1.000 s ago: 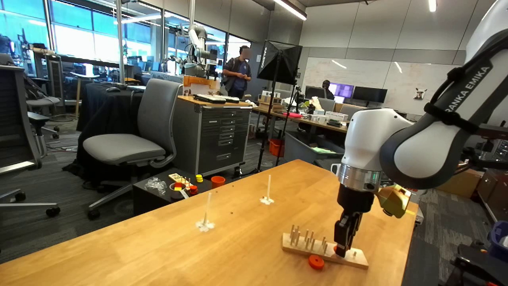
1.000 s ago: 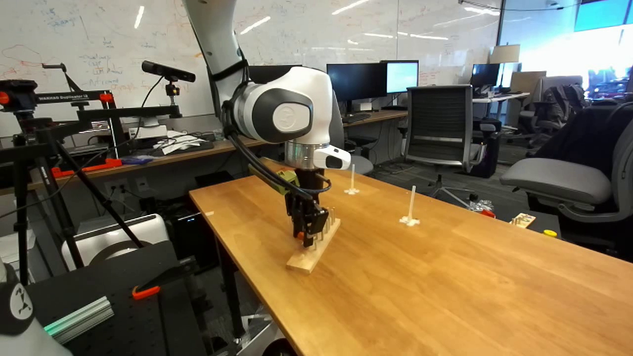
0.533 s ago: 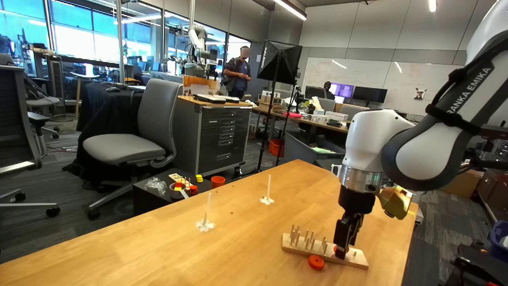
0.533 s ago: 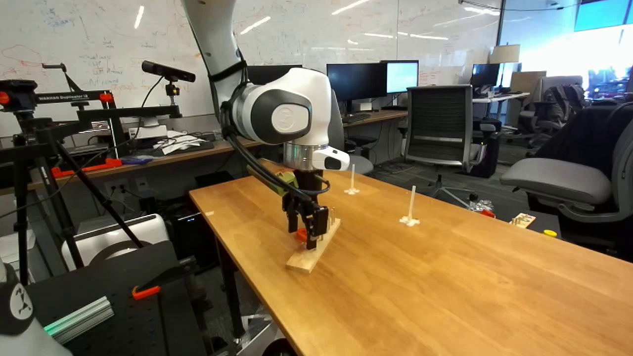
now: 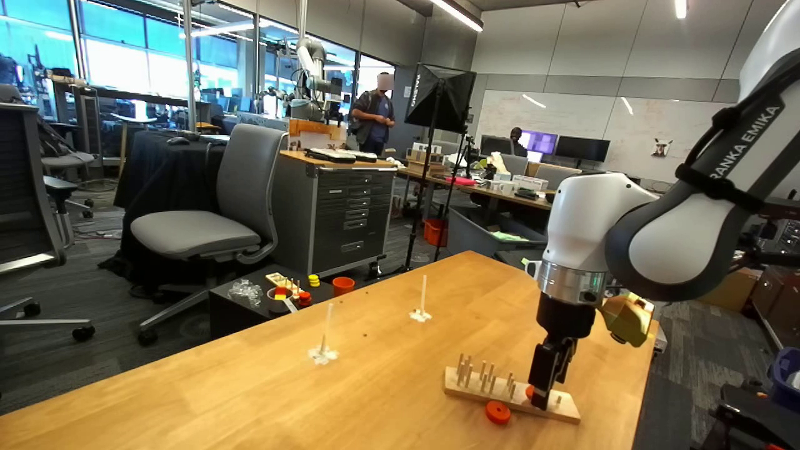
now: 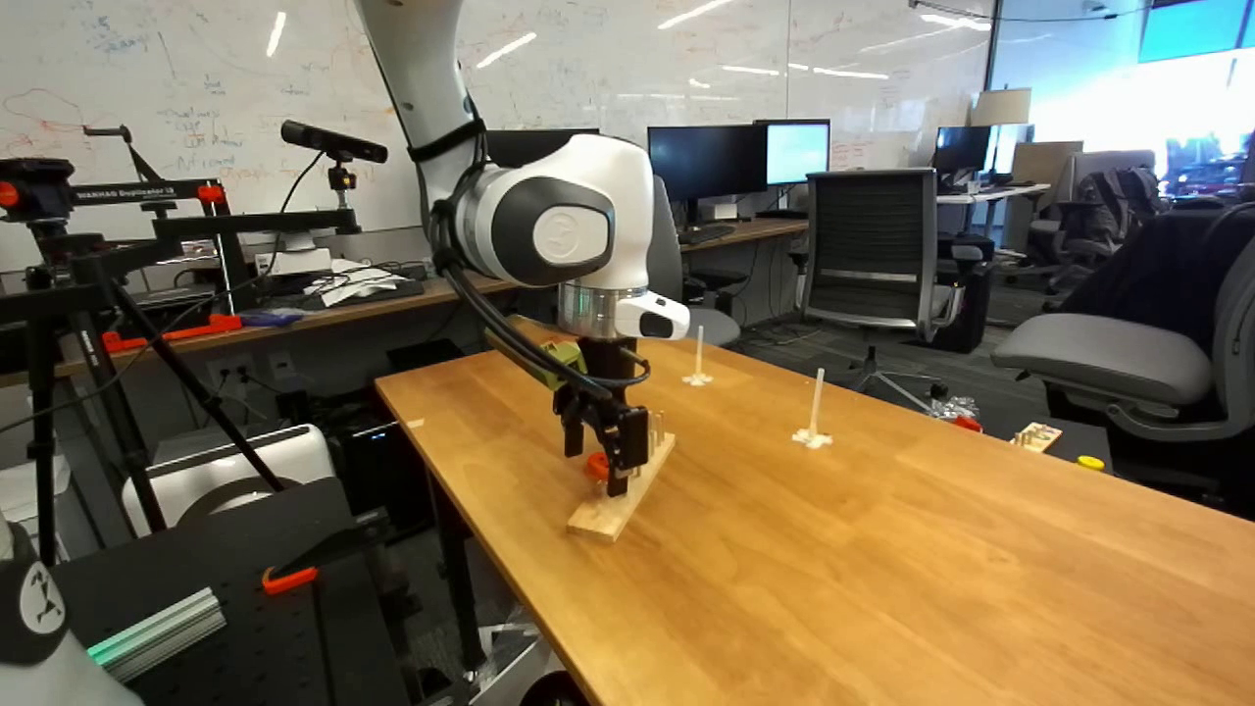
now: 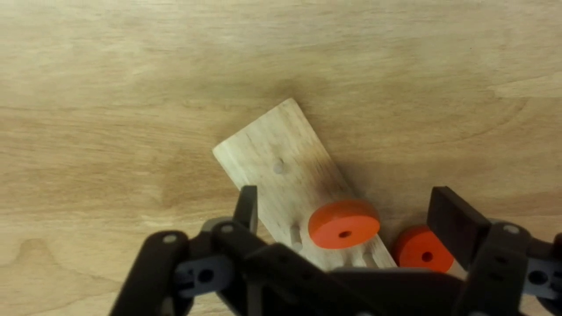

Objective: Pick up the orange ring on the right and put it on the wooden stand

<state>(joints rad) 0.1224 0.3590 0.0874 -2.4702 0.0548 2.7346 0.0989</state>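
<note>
An orange ring [image 7: 344, 226] rests tilted on the pale wooden stand [image 7: 263, 140], close to its short pegs; its hole shows no peg through it, and its underside is hidden. My gripper [image 7: 344, 195] stands open around that ring, jaws wide apart, touching neither side of it. In an exterior view the same ring [image 6: 597, 466] shows between the spread fingers [image 6: 618, 476], low over the stand [image 6: 596, 520]. A like orange ring [image 5: 498, 412] lies flat on the table beside the stand; in the wrist view, a fingertip partly covers it.
Several upright pegs [image 5: 465, 370] rise from the far half of the stand. Two thin whitish posts [image 5: 327, 331] are fixed to the wooden table [image 5: 250, 400]. A low black box [image 5: 250, 319] beyond the table edge bears another pegged slab and small coloured pieces.
The jaws have spread from closed around the ring to wide open, letting it go on the stand. My gripper has shifted slightly, rightward in one exterior view and leftward in another.
</note>
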